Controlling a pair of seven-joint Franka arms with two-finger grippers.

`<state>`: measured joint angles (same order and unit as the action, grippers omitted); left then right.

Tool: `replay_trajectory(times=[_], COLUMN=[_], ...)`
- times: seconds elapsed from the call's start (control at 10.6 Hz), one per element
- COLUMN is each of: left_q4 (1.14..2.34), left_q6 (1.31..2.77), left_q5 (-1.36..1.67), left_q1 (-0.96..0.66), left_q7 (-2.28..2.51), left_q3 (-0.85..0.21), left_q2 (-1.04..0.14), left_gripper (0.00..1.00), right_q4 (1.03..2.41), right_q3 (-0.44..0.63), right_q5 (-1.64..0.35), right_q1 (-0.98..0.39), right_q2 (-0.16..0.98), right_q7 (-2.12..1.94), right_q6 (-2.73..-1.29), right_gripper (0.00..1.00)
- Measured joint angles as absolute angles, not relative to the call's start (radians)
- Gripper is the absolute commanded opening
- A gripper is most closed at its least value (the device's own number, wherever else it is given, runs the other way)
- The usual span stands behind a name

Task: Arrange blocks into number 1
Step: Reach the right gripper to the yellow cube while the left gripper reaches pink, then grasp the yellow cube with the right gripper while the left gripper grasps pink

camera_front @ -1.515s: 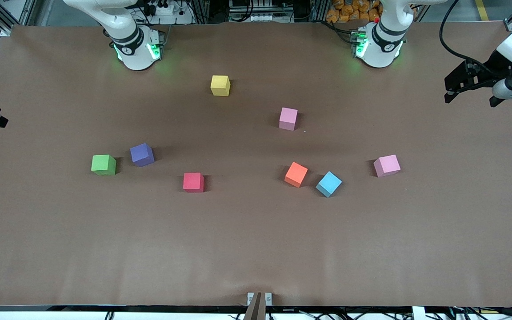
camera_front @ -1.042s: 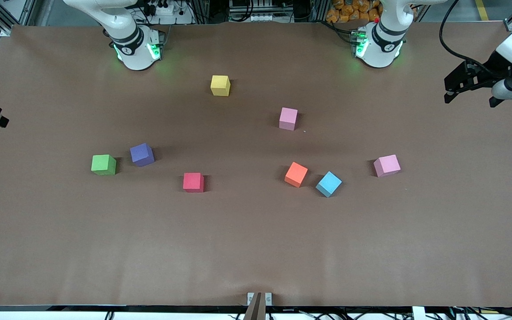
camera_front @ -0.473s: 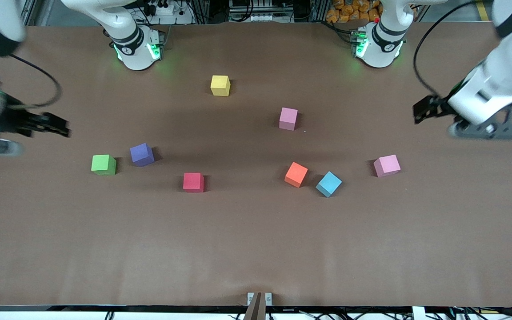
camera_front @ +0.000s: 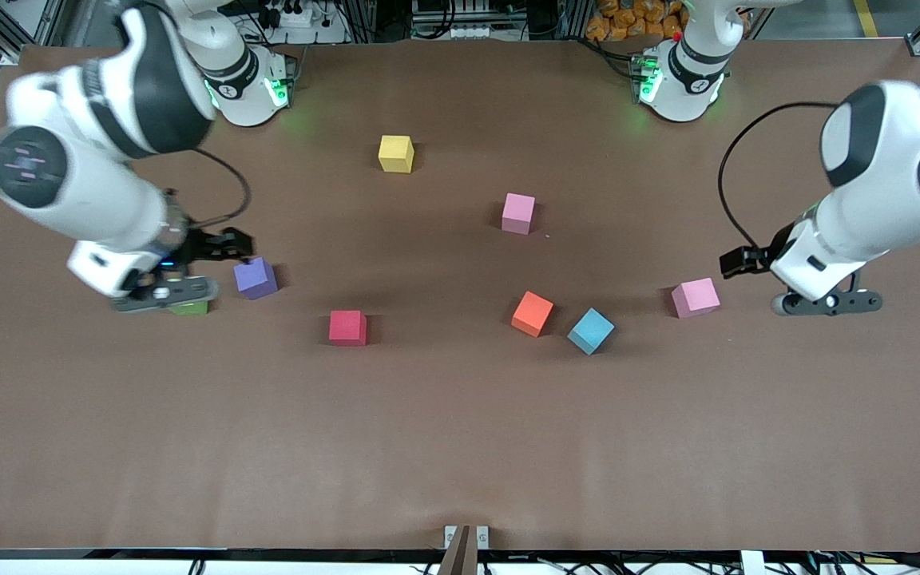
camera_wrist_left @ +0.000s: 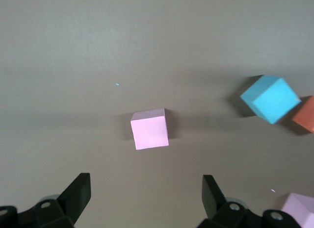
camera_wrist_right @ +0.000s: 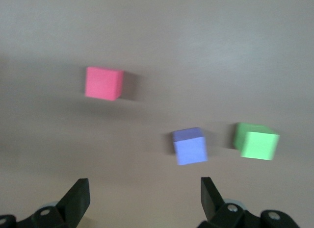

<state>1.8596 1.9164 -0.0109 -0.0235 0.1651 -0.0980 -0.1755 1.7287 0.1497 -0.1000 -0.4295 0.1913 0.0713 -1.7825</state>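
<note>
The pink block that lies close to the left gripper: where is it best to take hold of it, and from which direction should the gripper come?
Grip the pink block on two opposite side faces, coming straight down from above. It is a small cube resting flat on the table, with free space all around; the light blue block stands well apart. It sits slightly turned, so the open left gripper probably needs a small wrist rotation to meet the faces squarely.

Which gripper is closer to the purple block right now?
Right. The right gripper, open, hangs just beside the purple block. The left gripper, open, is beside a pink block toward the left arm's end of the table.
</note>
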Motion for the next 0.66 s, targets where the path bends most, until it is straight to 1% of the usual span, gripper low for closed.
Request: replay_trajectory(times=[0.28,0.47,0.66], left_q4=[1.886,1.891,1.909], left_q6=[2.007,2.030,2.073], left_q5=[-0.011,-0.011,-0.011], left_q1=[-0.030,-0.031,-0.030], left_q7=[0.219,0.221,0.251], left_q3=[-0.102,-0.102,-0.101], left_q2=[-0.260,-0.288,-0.324], left_gripper=[1.00,1.00,1.00], right_q4=[1.950,2.048,2.128], right_q3=[0.150,0.150,0.149], right_q5=[-0.131,-0.135,-0.158], right_q1=[-0.526,-0.620,-0.725], right_q2=[0.125,0.090,0.085], right_q7=[0.210,0.325,0.417], right_q6=[-1.943,-1.981,-2.051], right_gripper=[1.00,1.00,1.00])
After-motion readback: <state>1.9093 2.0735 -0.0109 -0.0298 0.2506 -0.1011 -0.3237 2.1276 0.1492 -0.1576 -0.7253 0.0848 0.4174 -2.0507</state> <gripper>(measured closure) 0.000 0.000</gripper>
